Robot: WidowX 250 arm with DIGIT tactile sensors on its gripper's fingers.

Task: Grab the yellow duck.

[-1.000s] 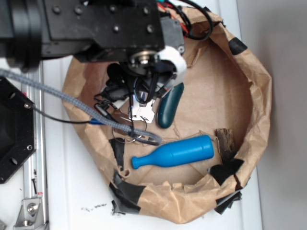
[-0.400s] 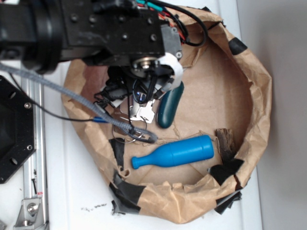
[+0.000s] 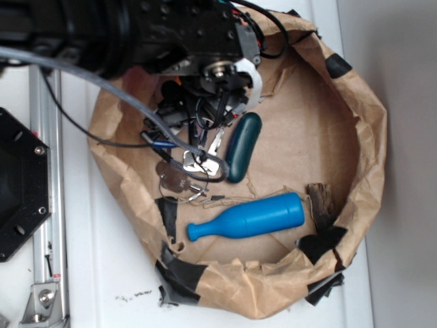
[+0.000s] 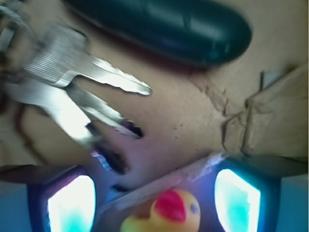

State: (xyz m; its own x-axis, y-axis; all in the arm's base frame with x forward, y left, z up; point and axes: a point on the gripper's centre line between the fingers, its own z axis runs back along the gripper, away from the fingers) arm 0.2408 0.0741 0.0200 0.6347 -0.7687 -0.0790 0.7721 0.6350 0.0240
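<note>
The yellow duck (image 4: 174, 212) with its red beak shows at the bottom edge of the wrist view, lying between my two lit fingers (image 4: 71, 203) with a gap on each side. My gripper (image 4: 154, 205) is open around it and neither pad touches it. In the exterior view my gripper (image 3: 220, 92) hangs low at the upper left of the brown paper bowl (image 3: 369, 137), and the arm hides the duck there.
A bunch of silver keys (image 3: 198, 164) (image 4: 72, 92) lies just ahead of the fingers, beside a dark green oblong case (image 3: 244, 145) (image 4: 164, 26). A blue pin (image 3: 249, 217) lies toward the bowl's front. A brown wood scrap (image 3: 321, 201) rests by the right wall.
The arm has shifted toward the top of the exterior view, uncovering more of the keys. The grey cable now drapes across the keys.
</note>
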